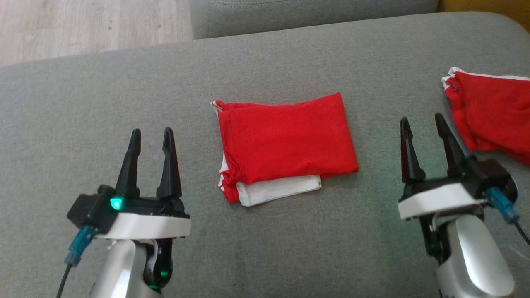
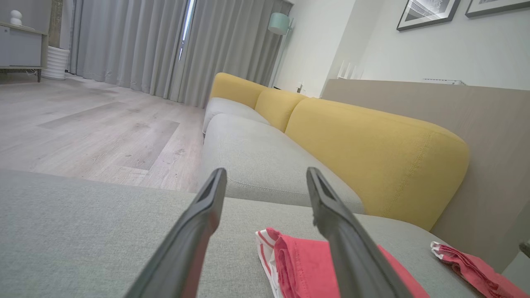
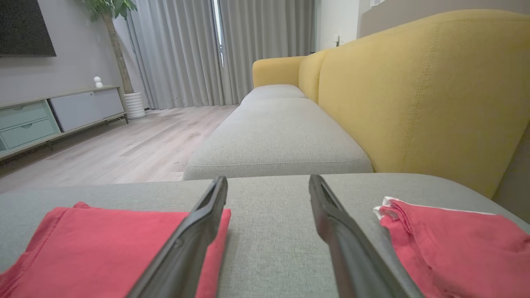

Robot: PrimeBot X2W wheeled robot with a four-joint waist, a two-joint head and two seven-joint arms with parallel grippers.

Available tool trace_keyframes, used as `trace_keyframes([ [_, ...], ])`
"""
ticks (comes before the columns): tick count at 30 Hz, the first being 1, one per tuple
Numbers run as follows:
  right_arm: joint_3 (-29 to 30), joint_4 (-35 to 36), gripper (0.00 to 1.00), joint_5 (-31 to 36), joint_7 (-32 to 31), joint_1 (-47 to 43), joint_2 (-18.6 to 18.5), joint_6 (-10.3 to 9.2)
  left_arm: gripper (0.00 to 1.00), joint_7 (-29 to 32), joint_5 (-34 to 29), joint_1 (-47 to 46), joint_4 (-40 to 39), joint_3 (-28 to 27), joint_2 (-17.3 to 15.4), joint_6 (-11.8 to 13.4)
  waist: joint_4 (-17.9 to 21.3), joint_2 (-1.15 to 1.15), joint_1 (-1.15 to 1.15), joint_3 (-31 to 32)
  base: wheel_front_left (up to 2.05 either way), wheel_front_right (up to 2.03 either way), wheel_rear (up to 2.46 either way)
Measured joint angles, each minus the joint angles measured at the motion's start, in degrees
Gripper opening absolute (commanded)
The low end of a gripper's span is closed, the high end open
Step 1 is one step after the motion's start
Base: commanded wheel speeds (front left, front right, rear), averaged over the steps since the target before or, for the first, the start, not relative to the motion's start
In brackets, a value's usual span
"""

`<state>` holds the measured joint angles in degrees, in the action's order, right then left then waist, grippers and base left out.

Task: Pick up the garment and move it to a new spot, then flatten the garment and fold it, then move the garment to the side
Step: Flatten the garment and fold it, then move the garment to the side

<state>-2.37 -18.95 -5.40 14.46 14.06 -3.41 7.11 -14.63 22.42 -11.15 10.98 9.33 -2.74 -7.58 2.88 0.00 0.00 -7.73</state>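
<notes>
A red garment (image 1: 285,142) with white trim lies folded into a rectangle in the middle of the grey cushion (image 1: 103,99). It also appears in the left wrist view as the garment (image 2: 302,265) and in the right wrist view as the garment (image 3: 103,248). My left gripper (image 1: 151,138) hovers open to the left of it, nothing between its fingers. My right gripper (image 1: 422,124) stands open to its right, also holding nothing. In the wrist views the left gripper (image 2: 265,176) and right gripper (image 3: 268,182) both show spread fingers.
A second red folded cloth (image 1: 492,111) lies at the cushion's right edge, close to my right gripper; it shows as the cloth (image 3: 455,244) and the cloth (image 2: 476,269). Yellow backrests (image 3: 414,95) line the sofa. Wooden floor (image 1: 83,29) lies beyond the far edge.
</notes>
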Motion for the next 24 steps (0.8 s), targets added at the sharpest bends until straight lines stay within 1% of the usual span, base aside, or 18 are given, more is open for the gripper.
trace_keyframes([
  [6, -0.4, 1.5, 1.0, -2.2, 0.0, -2.3, 0.2, 0.0, 1.0, 0.0, -0.3, 1.7, 0.0, -0.1, 0.0, 0.0, 0.0, 0.0, -0.01, 0.3, 0.0, 0.0, 0.0],
  [17, -0.8, 1.8, 1.0, -2.2, 0.0, -2.2, 0.3, 0.0, 1.0, 0.0, -0.4, 2.2, 0.0, 0.0, 0.0, 0.0, -0.8, 0.0, 0.0, 0.2, 0.0, 0.0, 0.0],
  [24, -1.0, 0.7, 1.0, -1.0, 0.0, -1.3, 0.3, 0.0, 1.0, 0.0, -0.4, 1.9, -0.2, 1.0, 0.0, 0.0, -2.1, 0.0, 0.0, -1.4, 0.0, 0.0, 0.0],
])
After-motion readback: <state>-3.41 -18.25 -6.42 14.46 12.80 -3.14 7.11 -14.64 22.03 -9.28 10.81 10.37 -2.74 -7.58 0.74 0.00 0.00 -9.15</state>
